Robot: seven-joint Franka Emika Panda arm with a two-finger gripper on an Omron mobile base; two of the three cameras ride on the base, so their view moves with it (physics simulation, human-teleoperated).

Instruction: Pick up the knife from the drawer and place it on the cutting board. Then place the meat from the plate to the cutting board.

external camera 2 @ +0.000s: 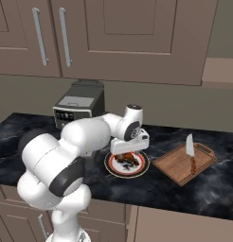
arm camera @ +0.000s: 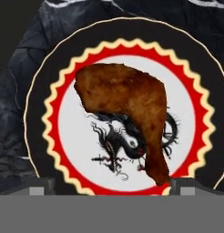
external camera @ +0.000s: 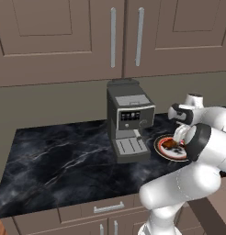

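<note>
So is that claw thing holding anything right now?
Gripper: open, holding nothing, poised right above the meat on the plate.

The left base view looks forward and down from behind the arm's left side onto the black marbled stone counter (external camera: pixel 55 160), with the grey boxy coffee machine (external camera: pixel 128 121) near centre; the right base view looks from behind the arm's right side, taking in the flat rectangular brown wooden cutting board (external camera 2: pixel 182 165) as well; both share the round red-and-dark-rimmed plate (external camera 2: pixel 143 166); the hand view looks straight down, close over that plate.
</note>
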